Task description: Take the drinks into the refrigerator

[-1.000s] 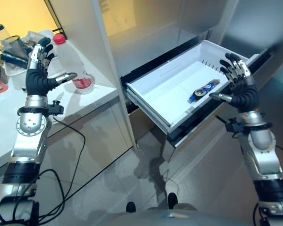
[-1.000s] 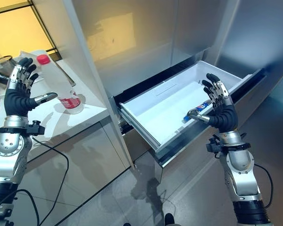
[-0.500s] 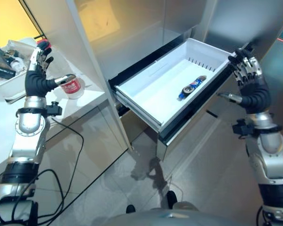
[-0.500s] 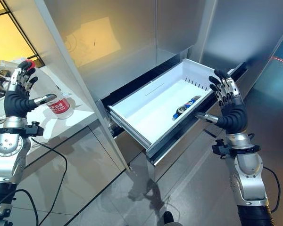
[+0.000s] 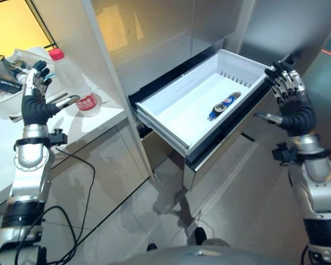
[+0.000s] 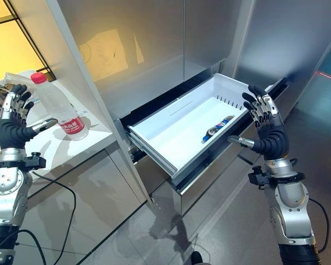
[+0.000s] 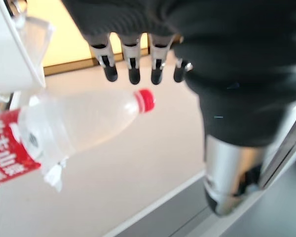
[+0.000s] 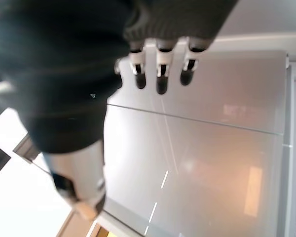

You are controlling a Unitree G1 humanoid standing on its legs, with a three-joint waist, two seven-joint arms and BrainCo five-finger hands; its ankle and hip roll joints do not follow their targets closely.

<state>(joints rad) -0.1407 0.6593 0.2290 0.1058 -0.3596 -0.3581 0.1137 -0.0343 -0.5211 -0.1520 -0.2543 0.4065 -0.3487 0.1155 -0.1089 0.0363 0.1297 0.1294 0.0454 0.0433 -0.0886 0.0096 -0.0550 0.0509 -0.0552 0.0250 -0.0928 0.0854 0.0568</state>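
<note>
Change: the left hand (image 5: 34, 107) has drawn slightly back from the bottle (image 5: 71, 80); it is not yet gripped.
Hands: both empty, fingers spread; right hand (image 5: 289, 102) beside the drawer (image 5: 171, 110).
Drinks: clear bottle, red cap and label, upright on the left counter (image 5: 99, 118); a Pepsi bottle (image 5: 223, 105) lies in the drawer.

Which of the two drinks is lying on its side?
The Pepsi bottle inside the open white drawer lies flat; the red-capped bottle stands upright on the counter.
</note>
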